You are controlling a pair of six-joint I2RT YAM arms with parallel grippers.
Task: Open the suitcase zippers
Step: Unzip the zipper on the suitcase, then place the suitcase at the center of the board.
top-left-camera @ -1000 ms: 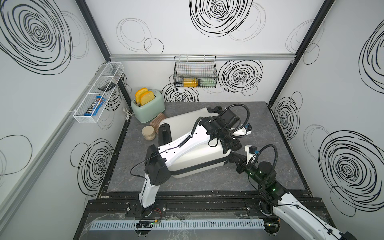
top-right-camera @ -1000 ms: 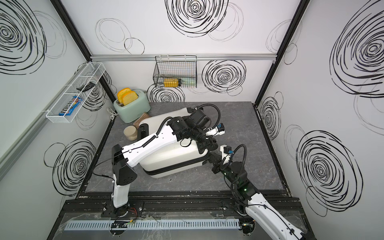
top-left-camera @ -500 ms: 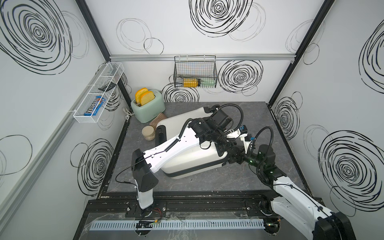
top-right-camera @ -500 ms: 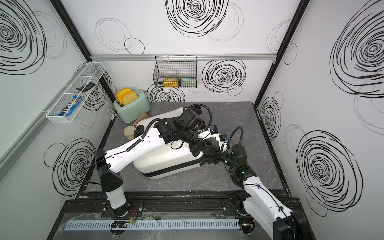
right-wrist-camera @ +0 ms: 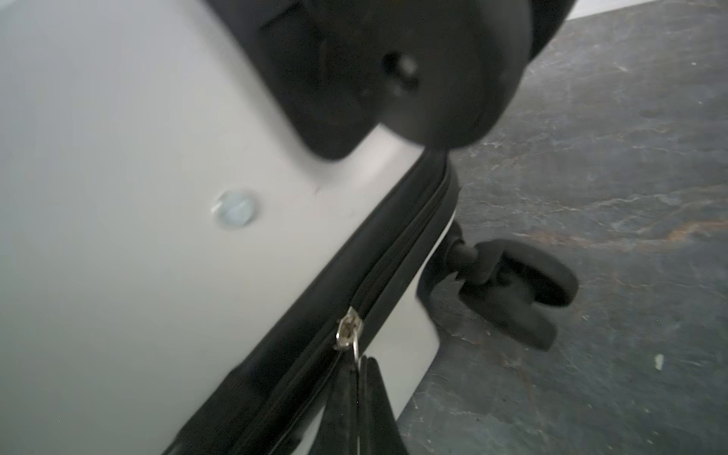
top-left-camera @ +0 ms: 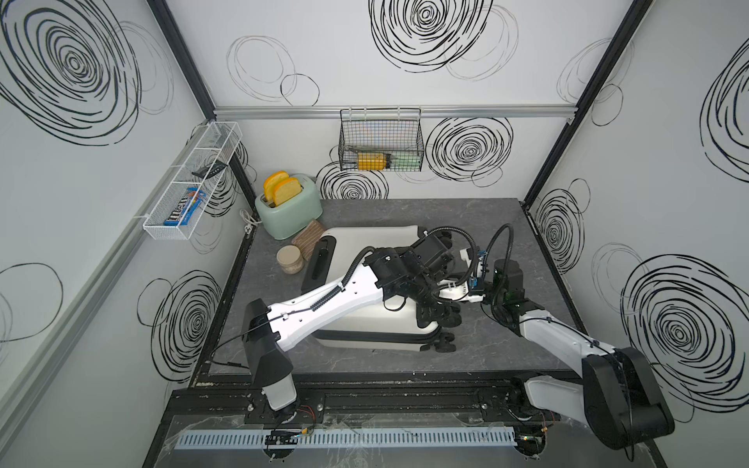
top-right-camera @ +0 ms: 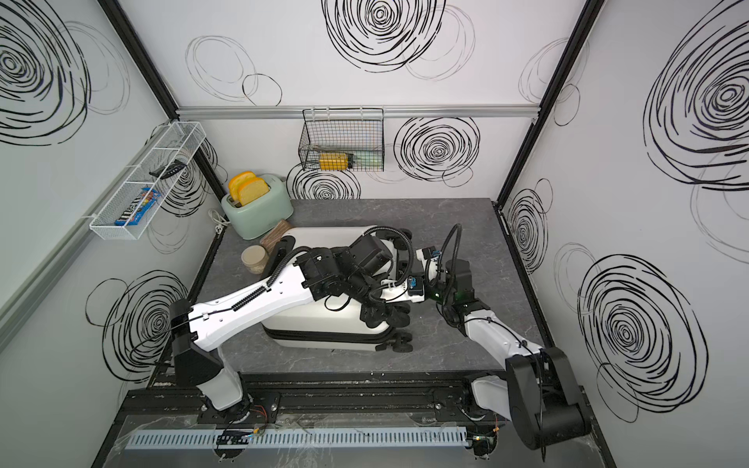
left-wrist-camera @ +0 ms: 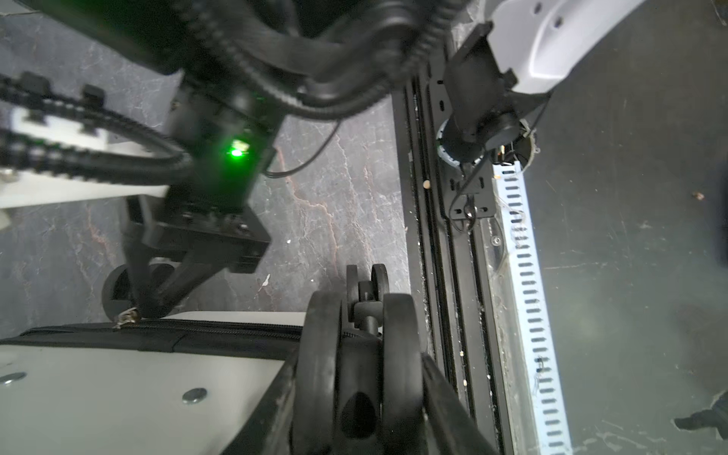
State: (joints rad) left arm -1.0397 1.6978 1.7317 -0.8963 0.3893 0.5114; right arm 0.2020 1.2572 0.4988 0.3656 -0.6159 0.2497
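Observation:
The white suitcase [top-left-camera: 373,240] [top-right-camera: 324,243] lies flat on the table in both top views, wheels to the right. Its black zipper band [top-left-camera: 364,335] [left-wrist-camera: 220,327] [right-wrist-camera: 394,252] runs round the seam. My left arm reaches across the shell. The left gripper [top-left-camera: 439,315] [left-wrist-camera: 360,394] is shut on a double wheel [left-wrist-camera: 319,354] at the right end. My right gripper [right-wrist-camera: 359,366] [left-wrist-camera: 147,304] is shut on the zipper's pull, just below the silver slider [right-wrist-camera: 348,333] on the wheel end. From above, the left wrist hides its tips.
A mint toaster [top-left-camera: 289,210] with toast, a tan jar [top-left-camera: 289,259] and a brown block [top-left-camera: 309,235] stand by the suitcase's handle end. A wire basket [top-left-camera: 381,142] hangs on the back wall, a white shelf [top-left-camera: 190,190] on the left wall. The black rail [top-left-camera: 364,389] borders the front.
The suitcase has turned until its front edge lies level with the table's front. The right gripper went back along the wheel end with the pull. The left elbow swung left.

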